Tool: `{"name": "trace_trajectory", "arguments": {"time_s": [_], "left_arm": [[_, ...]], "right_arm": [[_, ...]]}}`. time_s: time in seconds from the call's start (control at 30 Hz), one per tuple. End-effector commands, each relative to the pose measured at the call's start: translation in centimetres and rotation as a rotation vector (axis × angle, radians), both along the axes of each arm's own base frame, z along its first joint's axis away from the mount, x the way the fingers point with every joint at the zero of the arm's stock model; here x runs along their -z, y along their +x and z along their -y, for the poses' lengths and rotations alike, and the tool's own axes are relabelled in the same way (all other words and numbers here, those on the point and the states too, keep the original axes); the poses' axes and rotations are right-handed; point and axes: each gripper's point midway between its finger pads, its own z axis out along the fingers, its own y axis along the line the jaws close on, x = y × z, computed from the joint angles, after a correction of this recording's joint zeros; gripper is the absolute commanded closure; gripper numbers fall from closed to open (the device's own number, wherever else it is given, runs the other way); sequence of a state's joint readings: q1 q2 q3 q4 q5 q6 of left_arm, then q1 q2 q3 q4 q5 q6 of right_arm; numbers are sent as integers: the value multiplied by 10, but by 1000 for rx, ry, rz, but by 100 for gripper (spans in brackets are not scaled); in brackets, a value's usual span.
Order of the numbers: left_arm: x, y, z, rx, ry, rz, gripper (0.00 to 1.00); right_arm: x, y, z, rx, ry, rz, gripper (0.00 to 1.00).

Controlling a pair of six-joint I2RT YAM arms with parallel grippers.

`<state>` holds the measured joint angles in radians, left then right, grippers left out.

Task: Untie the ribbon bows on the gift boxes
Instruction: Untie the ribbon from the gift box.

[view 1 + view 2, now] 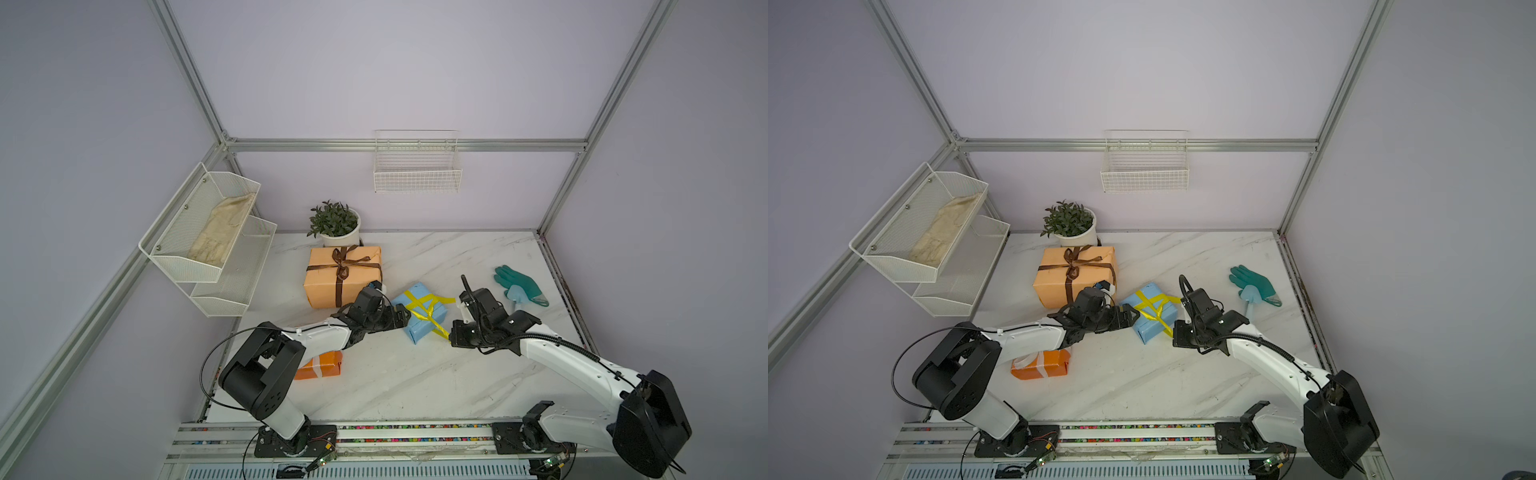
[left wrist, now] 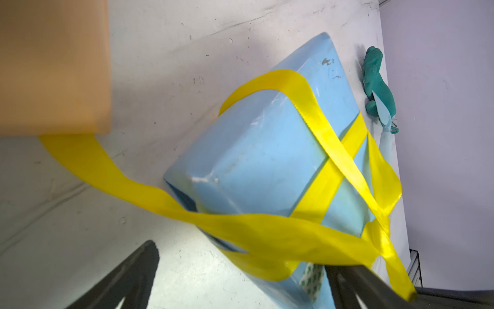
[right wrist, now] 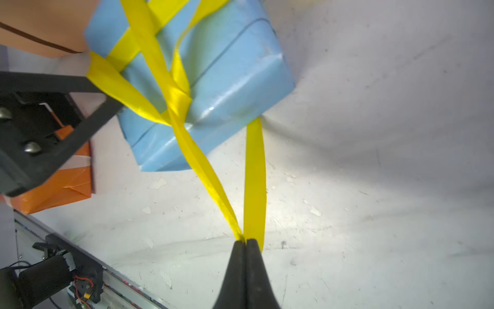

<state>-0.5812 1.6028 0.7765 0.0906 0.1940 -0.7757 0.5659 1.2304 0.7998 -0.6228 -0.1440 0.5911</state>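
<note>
Ribbon work is centring on the light blue box (image 1: 420, 331), which is sitting between the two grippers. On its left, the left gripper (image 1: 401, 316) is standing with its jaws spread wide, holding nothing, with one finger (image 3: 88, 80) touching a slack yellow loop at the box's end. On the box top the yellow ribbon (image 3: 213, 187) is crossing into a knot. From there one tail is running taut, its long axis pointing off the box's near corner toward the front right. That tail is ending in the right gripper (image 3: 245, 242), whose fingers are pinching it closed just off the box. A second strand is lying flat beside them, and whether it is caught too is unclear. The right arm is the nearer one, so a pull straight along the tail, away from the knot, is likely what is needed.
</note>
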Motion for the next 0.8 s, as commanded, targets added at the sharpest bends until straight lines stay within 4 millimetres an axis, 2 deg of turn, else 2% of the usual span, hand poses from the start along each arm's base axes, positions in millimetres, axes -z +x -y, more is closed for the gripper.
{"name": "trace_trajectory", "arguments": {"time_s": [0.0,0.07,0.17,0.2,0.3,0.37,0.43,0.53,0.63,0.7,0.77], "left_arm": [[-7,8,1,-20,3,13,4],[-8,8,0,-23,4,14,4],[-8,7,-1,-26,6,17,4],[-9,8,-1,-26,4,19,4],[-11,9,0,-24,1,22,4],[-13,10,3,-18,-7,24,4],[-17,11,6,-10,-17,24,4],[-27,11,10,4,-40,34,4],[-31,10,10,11,-39,41,3],[-31,9,10,20,-30,30,3],[-32,7,10,23,-32,28,4]], "right_arm": [[28,-20,32,155,-106,-96,100],[44,-29,41,193,-140,-142,98],[58,-31,55,236,-215,-163,94],[60,-31,55,239,-222,-169,91],[61,-27,54,243,-225,-160,71],[54,-20,51,240,-213,-137,55],[41,-11,43,225,-180,-96,46],[8,10,29,194,-114,8,46],[-21,31,4,109,-24,101,48],[-28,41,-16,54,38,123,50],[-27,50,-29,26,74,124,51]]}}
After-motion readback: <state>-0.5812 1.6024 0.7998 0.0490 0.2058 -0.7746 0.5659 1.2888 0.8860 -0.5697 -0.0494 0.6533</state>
